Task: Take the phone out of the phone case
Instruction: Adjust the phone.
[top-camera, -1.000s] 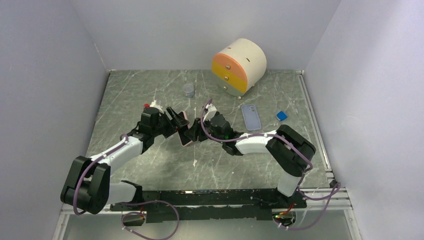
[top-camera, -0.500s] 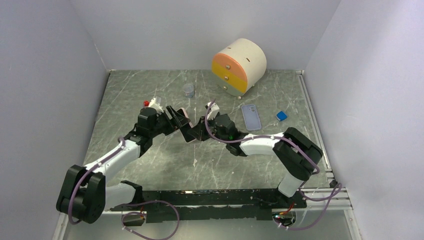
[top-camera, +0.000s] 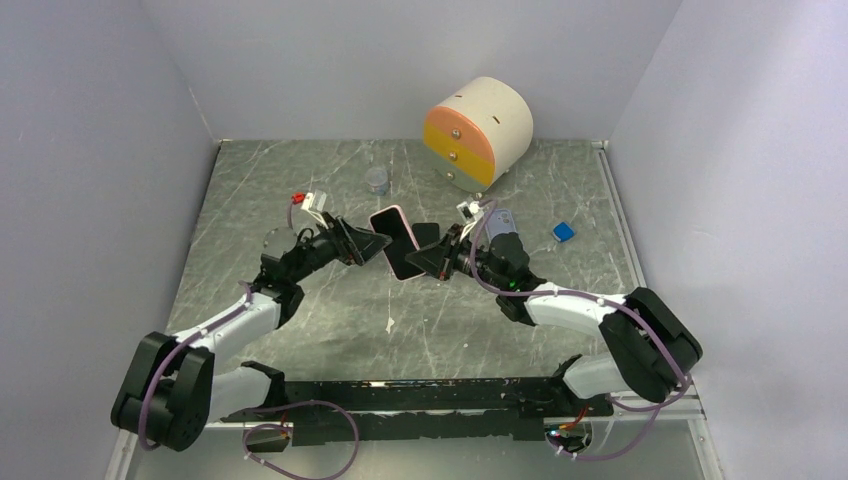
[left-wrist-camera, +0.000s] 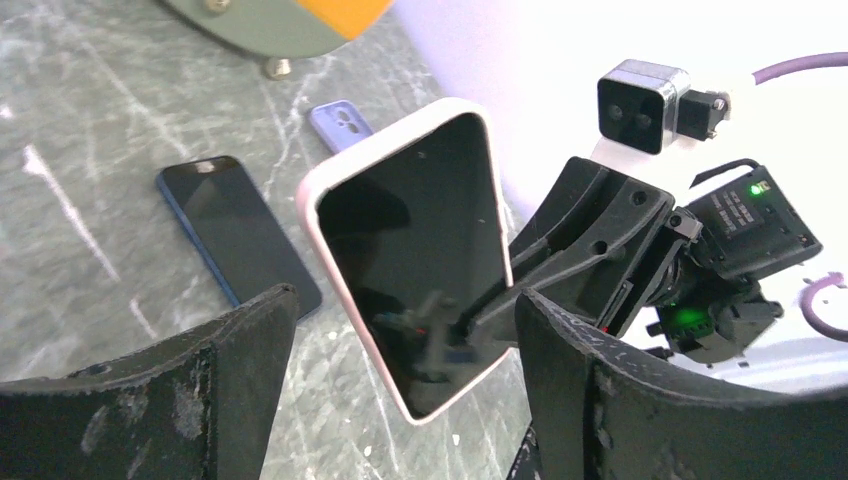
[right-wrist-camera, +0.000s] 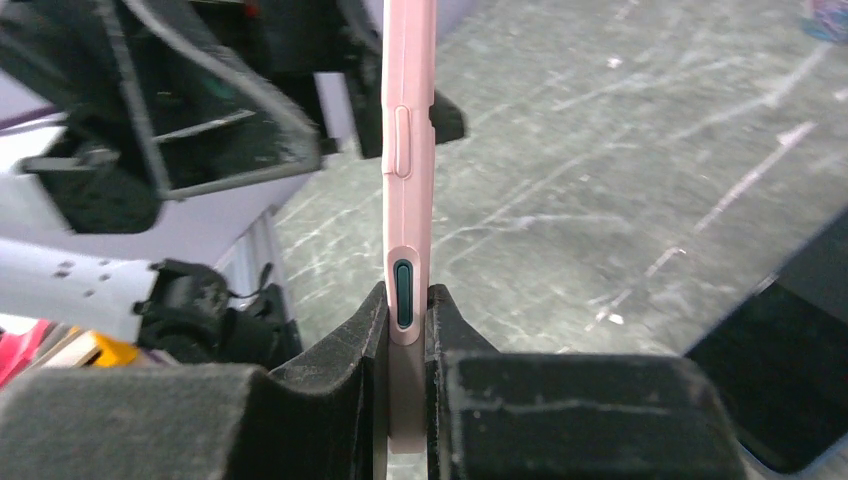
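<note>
The phone in its pink case (top-camera: 392, 238) is held off the table at mid-table, screen towards the left wrist camera (left-wrist-camera: 415, 260). My right gripper (top-camera: 430, 262) is shut on the right end of the pink case, which shows edge-on in the right wrist view (right-wrist-camera: 408, 150), squeezed between both fingers (right-wrist-camera: 405, 320). My left gripper (top-camera: 366, 244) is open. Its jaws stand either side of the phone's near corner without touching it (left-wrist-camera: 400, 400).
A bare dark phone (top-camera: 427, 234) lies on the table behind the held one (left-wrist-camera: 235, 235). A lilac phone case (top-camera: 503, 216) lies partly hidden behind my right wrist. A small blue object (top-camera: 563, 232), a small cup (top-camera: 377, 180) and an orange-fronted round drawer unit (top-camera: 478, 130) stand farther back.
Both arms have shifted right and the cased phone has risen and turned. My left gripper, earlier close on the phone, now stands open around its corner. The right gripper still holds it.
</note>
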